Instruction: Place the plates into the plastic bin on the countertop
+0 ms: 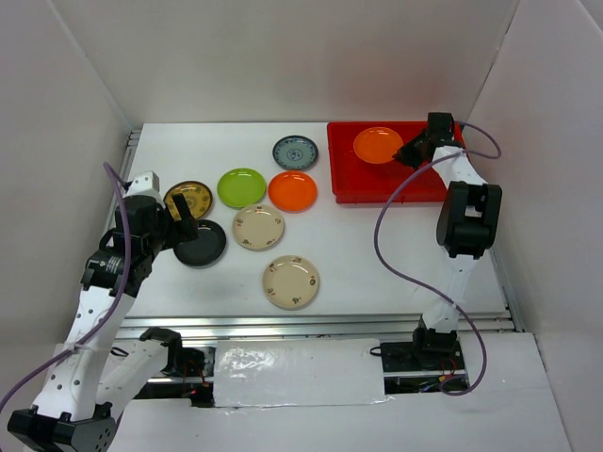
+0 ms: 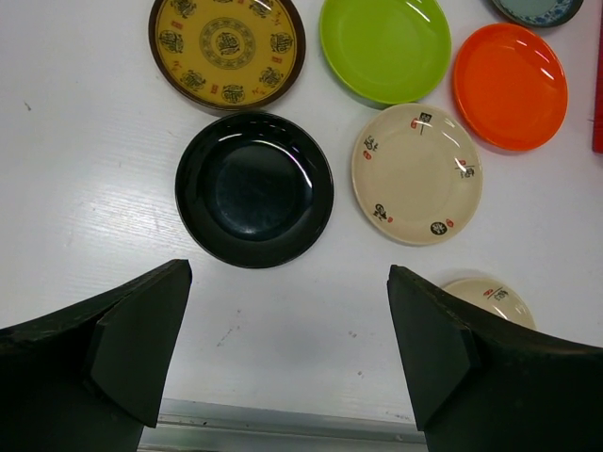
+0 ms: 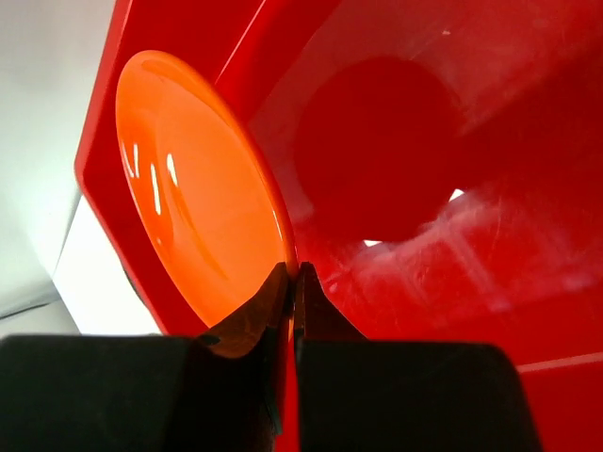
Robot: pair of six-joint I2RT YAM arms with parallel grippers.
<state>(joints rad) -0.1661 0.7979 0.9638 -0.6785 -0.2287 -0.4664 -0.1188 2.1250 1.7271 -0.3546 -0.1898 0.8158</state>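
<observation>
My right gripper (image 1: pixel 407 153) is shut on the rim of an orange plate (image 1: pixel 377 145) and holds it over the red plastic bin (image 1: pixel 344 174); the wrist view shows the orange plate (image 3: pixel 193 217) pinched at its edge above the bin (image 3: pixel 424 141). My left gripper (image 1: pixel 181 226) is open and empty, hovering just near of the black plate (image 1: pixel 201 243), which also shows in the left wrist view (image 2: pixel 254 188). On the white countertop (image 1: pixel 377 254) lie a brown-gold plate (image 1: pixel 188 199), a lime green plate (image 1: pixel 241 186), a second orange plate (image 1: pixel 292 191), a blue-grey plate (image 1: pixel 295 152) and two cream floral plates (image 1: pixel 258 226) (image 1: pixel 290 281).
White walls enclose the countertop on three sides. A metal rail (image 1: pixel 320 325) runs along the front edge and shows in the left wrist view (image 2: pixel 283 424). A purple cable (image 1: pixel 396 217) loops from the right arm over the countertop.
</observation>
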